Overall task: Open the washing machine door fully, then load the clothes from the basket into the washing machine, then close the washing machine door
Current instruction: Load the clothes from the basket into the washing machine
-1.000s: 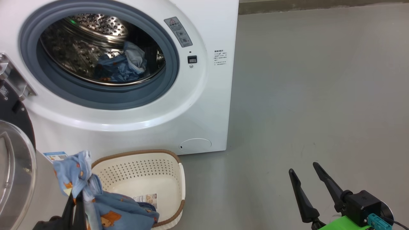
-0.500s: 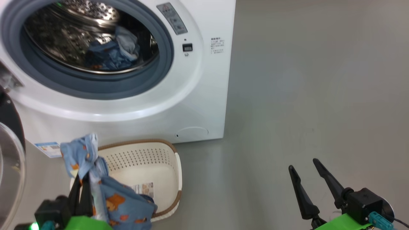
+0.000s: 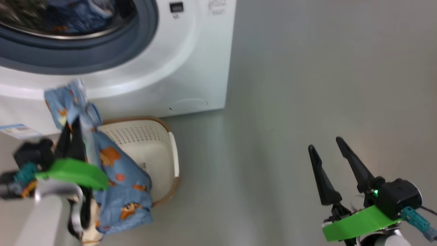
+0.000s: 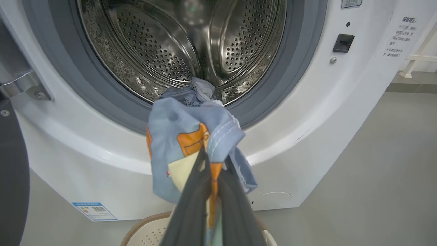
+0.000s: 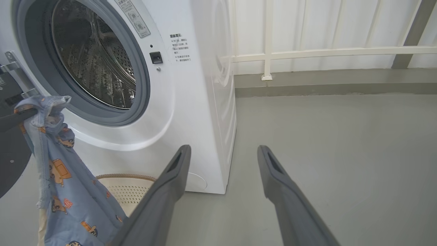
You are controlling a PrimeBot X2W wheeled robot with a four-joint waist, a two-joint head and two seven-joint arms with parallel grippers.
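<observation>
1. Above the basket (image 3: 160,143), before the washing machine (image 3: 194,61), the clothes (image 3: 119,171) hang: light blue fabric with orange-brown bears and a cream patch.
2. Left hand (image 4: 212,164) is clamped on their bunched top.
3. Right hand (image 3: 324,142) stands spread wide, empty, over the floor (image 3: 307,68).

We look along our left gripper (image 4: 215,162), its two dark fingers pressed together on the clothes (image 4: 184,136), a light blue bundle with orange print held up in front of the washing machine (image 4: 324,112). Behind the bundle we see the steel drum (image 4: 164,44) ringed by a grey gasket (image 4: 286,78), with a second bluish garment (image 4: 196,90) at the drum's lip. The dark washing machine door (image 4: 12,177) stands at the left edge. Below, the basket (image 4: 146,230) rim peeks in near a blue sticker (image 4: 95,211).
</observation>
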